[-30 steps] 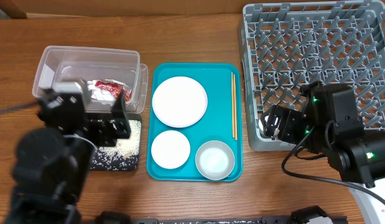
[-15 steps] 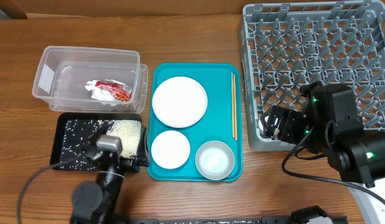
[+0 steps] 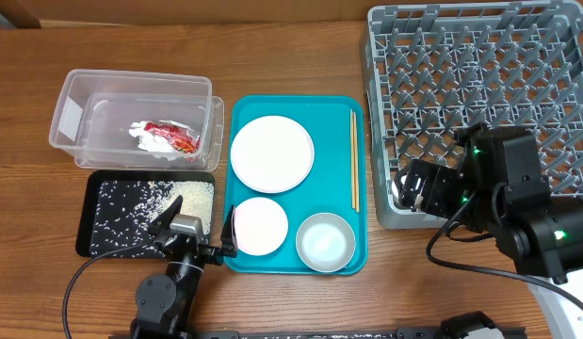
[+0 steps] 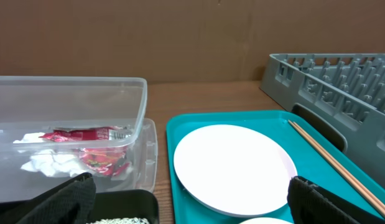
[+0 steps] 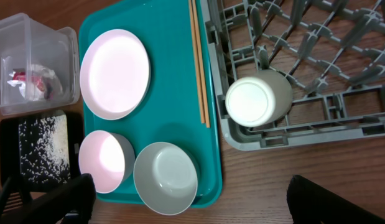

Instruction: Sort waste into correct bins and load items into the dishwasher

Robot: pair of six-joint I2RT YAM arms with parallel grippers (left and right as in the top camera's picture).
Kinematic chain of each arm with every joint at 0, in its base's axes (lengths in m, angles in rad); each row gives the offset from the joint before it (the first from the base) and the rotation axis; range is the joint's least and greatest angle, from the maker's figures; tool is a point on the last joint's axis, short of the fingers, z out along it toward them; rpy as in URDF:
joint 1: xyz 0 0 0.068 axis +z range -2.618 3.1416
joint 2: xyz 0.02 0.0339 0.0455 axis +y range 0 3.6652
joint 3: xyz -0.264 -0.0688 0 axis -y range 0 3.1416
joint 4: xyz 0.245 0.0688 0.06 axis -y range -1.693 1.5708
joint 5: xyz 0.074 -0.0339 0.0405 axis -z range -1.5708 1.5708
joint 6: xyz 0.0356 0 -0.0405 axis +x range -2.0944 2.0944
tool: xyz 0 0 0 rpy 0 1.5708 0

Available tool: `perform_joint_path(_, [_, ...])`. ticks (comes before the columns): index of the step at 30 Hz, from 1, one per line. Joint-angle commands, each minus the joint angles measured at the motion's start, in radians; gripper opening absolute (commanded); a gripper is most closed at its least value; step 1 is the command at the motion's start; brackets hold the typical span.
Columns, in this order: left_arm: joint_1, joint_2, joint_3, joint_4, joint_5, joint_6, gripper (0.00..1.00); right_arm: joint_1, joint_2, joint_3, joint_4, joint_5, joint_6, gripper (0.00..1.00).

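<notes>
**Overhead view.** A clear rectangular plastic tub (image 3: 74, 99) stands toward the far left corner of the table and holds a crumpled red-and-white plastic wrapper (image 3: 166, 137); a flat black rectangular tray (image 3: 95, 235) lies just beside it toward the near edge, with loose white rice grains (image 3: 192, 195) heaped in its far right corner and scattered over the rest; a teal serving tray (image 3: 361, 235) at mid-table carries a large white round plate (image 3: 271, 153), a small white upturned cup (image 3: 261, 226), a silvery-grey bowl (image 3: 325, 241) and two thin wooden chopsticks (image 3: 354, 160) along its right rim; a large grey plastic dish rack (image 3: 479, 85) fills the far right corner. The left gripper (image 3: 197, 226) hangs close to the near edge, straddling the adjoining rims of the black tray and the teal tray, jaws spread wide; the right gripper (image 3: 415, 188) sits over the rack's near left corner, its jaws not legible here.

**Left wrist view.** Both fingers (image 4: 55, 199) lie at the lower corners, far apart, gripping nothing; the wrapper shows through the tub wall at left; the large plate and chopsticks lie on the teal tray at right.

**Right wrist view.** The fingers (image 5: 49, 199) are likewise wide apart and hold nothing; a small white cup (image 5: 257, 101) rests among the pegs in the rack's near left corner, base toward the camera; the plate, an upturned cup, the bowl and the chopsticks lie on the teal tray.
</notes>
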Motion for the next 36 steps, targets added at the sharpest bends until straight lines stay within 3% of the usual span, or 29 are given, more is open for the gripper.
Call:
perform_joint_path(1, [-0.004,-0.011,-0.008,0.005,0.016,-0.007,1.0,-0.007,-0.003,0.002,0.006,-0.002,-0.003,1.0])
perform_joint_path(18, [-0.003,-0.011,-0.008,0.005,0.016,-0.007,1.0,-0.007,-0.003,0.002,0.008,-0.006,-0.003,1.0])
perform_joint_path(22, [-0.003,-0.011,-0.008,0.005,0.016,-0.007,1.0,-0.006,-0.002,0.002,0.115,-0.054,0.001,1.0])
perform_joint_path(24, [-0.003,-0.011,-0.008,0.005,0.016,-0.007,1.0,0.004,0.003,0.002,0.116,-0.153,0.0,0.92])
perform_joint_path(31, [-0.003,-0.011,-0.008,0.005,0.016,-0.007,1.0,0.323,0.089,-0.146,0.099,-0.013,0.039,0.73])
perform_joint_path(36, [-0.003,-0.011,-0.008,0.005,0.016,-0.007,1.0,0.479,0.176,-0.299,0.202,0.116,0.151,0.69])
